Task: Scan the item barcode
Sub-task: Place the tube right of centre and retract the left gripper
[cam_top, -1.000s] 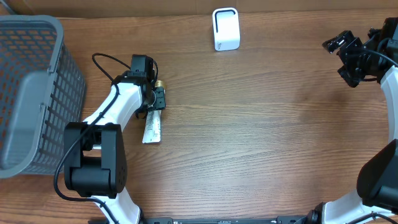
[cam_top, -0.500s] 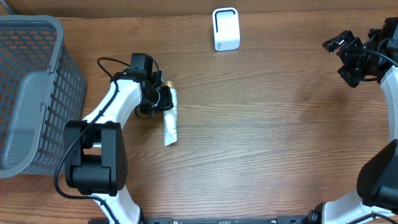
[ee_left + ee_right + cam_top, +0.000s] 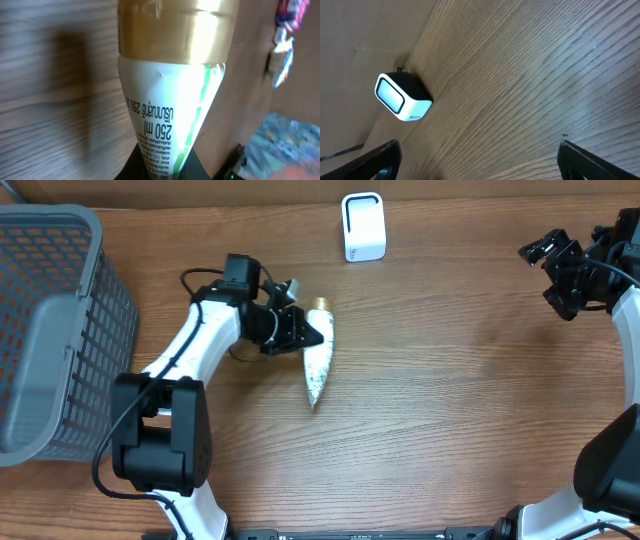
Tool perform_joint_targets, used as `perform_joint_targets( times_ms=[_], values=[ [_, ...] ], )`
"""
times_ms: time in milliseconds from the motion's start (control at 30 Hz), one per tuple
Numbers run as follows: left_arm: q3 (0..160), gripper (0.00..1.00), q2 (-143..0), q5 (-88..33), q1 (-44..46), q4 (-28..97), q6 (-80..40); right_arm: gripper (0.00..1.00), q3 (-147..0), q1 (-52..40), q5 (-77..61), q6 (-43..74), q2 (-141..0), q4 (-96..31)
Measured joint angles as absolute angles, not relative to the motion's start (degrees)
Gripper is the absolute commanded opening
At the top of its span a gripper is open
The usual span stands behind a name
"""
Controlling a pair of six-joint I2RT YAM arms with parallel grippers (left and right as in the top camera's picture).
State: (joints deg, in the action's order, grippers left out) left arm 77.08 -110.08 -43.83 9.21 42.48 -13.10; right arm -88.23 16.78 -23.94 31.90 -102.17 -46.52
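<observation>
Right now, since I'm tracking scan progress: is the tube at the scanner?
No, the tube is well apart from the white scanner.

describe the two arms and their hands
The left arm and right arm both have rounded white links with bulky black joints. A thin black cable loops beside the left wrist. The left hand and right hand are black, with no readable markings.

Tube (image 3: 167, 95) print readable (bottom cropped)

glossy white tube (image 3: 172, 105) with shiny gold cap (image 3: 176, 30); matt wood-grain table (image 3: 450, 400).
</observation>
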Motion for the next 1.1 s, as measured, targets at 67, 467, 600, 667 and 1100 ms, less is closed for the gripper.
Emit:
perform_joint_targets(
  times_ms=[67,467,600,667,1100],
  values=[
    [77.08,0.05,-110.8,-44.4,10.9,41.28,-13.45,1.0,-88.23,16.78,-23.94,31.86,-102.17,-46.5],
    [77.3,0.24,-117.34,-45.01,19.35,36.86,-18.94,1.0,-88.23,16.78,-23.94,31.86,-102.17,-46.5],
    [79.81,0.09,-117.34,-41.5,17.65,45.34,-18.24,1.0,-88.23,16.78,-23.94,31.9,-102.17,-46.52],
    [82.48,0.06,-117.36,-39.27,15.77,50.63,-17.02,1.0,-88.25,16.8,-23.97,31.9,-102.17,-46.52],
    [95.39,0.94,-117.36,-34.48,13.72,61.14,-10.5,1.0,-88.23,16.78,-23.97,31.88,-102.17,-46.52]
  ],
)
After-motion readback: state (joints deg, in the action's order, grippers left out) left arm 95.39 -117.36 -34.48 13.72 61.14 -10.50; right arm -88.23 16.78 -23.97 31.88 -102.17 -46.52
